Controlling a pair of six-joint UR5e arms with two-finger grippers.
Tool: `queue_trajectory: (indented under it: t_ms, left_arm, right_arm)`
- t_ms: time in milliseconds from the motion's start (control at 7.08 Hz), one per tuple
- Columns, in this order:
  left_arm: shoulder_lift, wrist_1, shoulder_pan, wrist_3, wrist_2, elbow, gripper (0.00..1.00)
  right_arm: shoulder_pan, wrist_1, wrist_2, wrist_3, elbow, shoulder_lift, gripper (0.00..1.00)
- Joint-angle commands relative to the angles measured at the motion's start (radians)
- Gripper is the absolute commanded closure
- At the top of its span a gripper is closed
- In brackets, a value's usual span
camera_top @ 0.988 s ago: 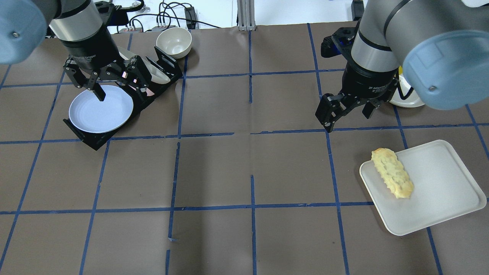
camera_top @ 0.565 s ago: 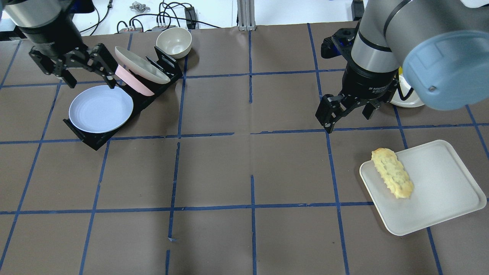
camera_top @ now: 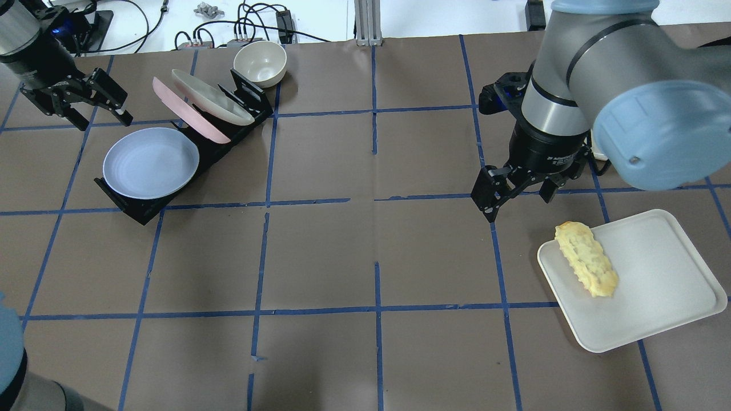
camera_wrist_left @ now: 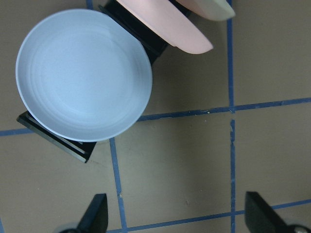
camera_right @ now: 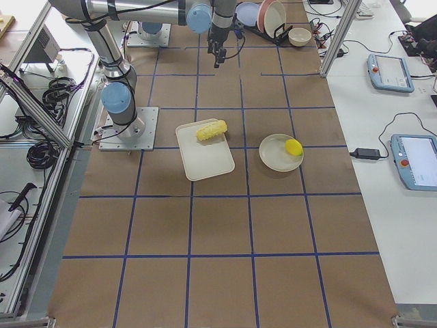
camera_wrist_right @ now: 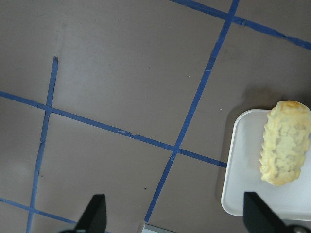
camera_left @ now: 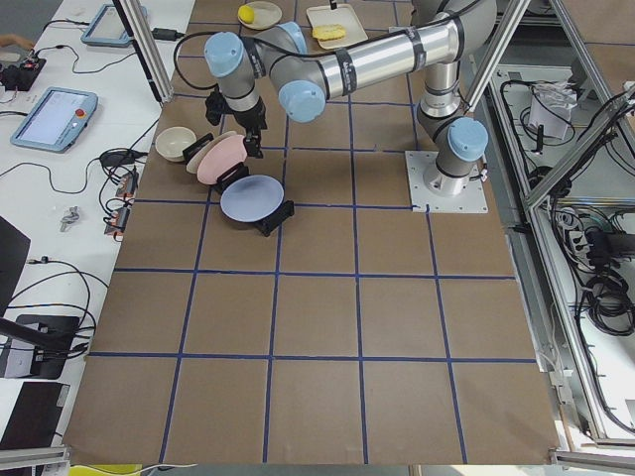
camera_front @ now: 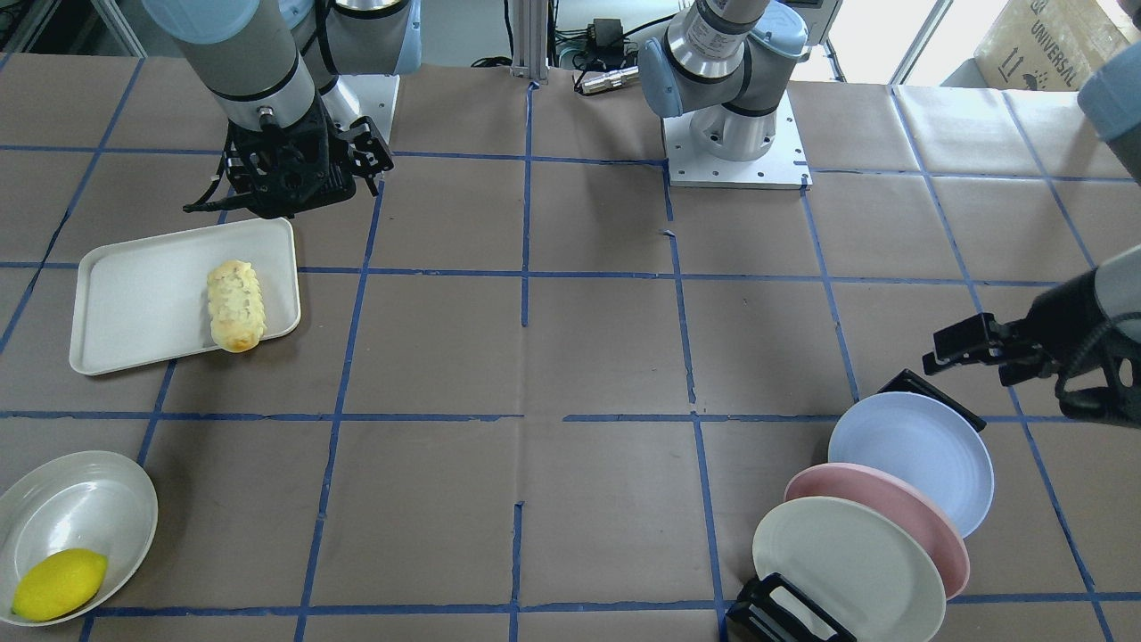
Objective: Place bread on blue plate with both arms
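Note:
The bread (camera_top: 586,266) lies on the left part of a white tray (camera_top: 657,285) at the right; it also shows in the front view (camera_front: 236,305) and the right wrist view (camera_wrist_right: 284,143). The blue plate (camera_top: 151,162) rests at the near end of a black dish rack (camera_top: 140,212) at the far left, and fills the upper left of the left wrist view (camera_wrist_left: 83,75). My left gripper (camera_top: 98,117) is open and empty, behind and left of the blue plate. My right gripper (camera_top: 519,200) is open and empty, above bare table just behind and left of the tray.
A pink plate (camera_top: 183,111) and a cream-white plate (camera_top: 211,103) lean in the rack behind the blue plate. A cream bowl (camera_top: 260,63) stands behind the rack. A shallow white bowl (camera_front: 71,499) holding a lemon (camera_front: 58,584) sits beyond the tray.
My left gripper has moved from over the blue plate and rack back and to the left, still open. My right gripper has shifted slightly toward the tray.

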Motion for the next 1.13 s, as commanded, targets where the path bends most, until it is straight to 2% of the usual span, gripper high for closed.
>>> queue_trajectory:
  t_ms: [0, 141, 282, 424, 565, 706, 847, 988]
  left_arm:
    - [-0.193, 0.006, 0.066, 0.089, -0.001, 0.160, 0.00]
    - [-0.274, 0.001, 0.105, 0.161, -0.002, 0.226, 0.00]
    - [-0.333, -0.003, 0.126, 0.167, -0.025, 0.260, 0.00]
    - [-0.363, -0.005, 0.125, 0.164, -0.090, 0.254, 0.00]
    - [-0.397, -0.006, 0.127, 0.164, -0.100, 0.246, 0.01]
    - [-0.413, -0.013, 0.127, 0.164, -0.108, 0.233, 0.07]
    - [-0.420, -0.025, 0.127, 0.160, -0.112, 0.214, 0.17]
    - [-0.425, -0.060, 0.131, 0.155, -0.114, 0.196, 0.28]
  right_arm:
    - [-0.005, -0.032, -0.012, -0.103, 0.013, -0.016, 0.06]
    - [-0.060, -0.107, -0.063, -0.232, 0.059, -0.025, 0.07]
    - [-0.174, -0.181, -0.061, -0.361, 0.134, -0.027, 0.07]
    - [-0.350, -0.259, -0.038, -0.518, 0.222, -0.021, 0.06]
    - [-0.488, -0.357, 0.037, -0.646, 0.311, -0.019, 0.01]
    - [-0.538, -0.443, 0.048, -0.732, 0.394, -0.016, 0.00]
    - [-0.546, -0.485, 0.050, -0.735, 0.463, -0.016, 0.00]
    - [-0.551, -0.594, 0.050, -0.736, 0.528, -0.015, 0.00]
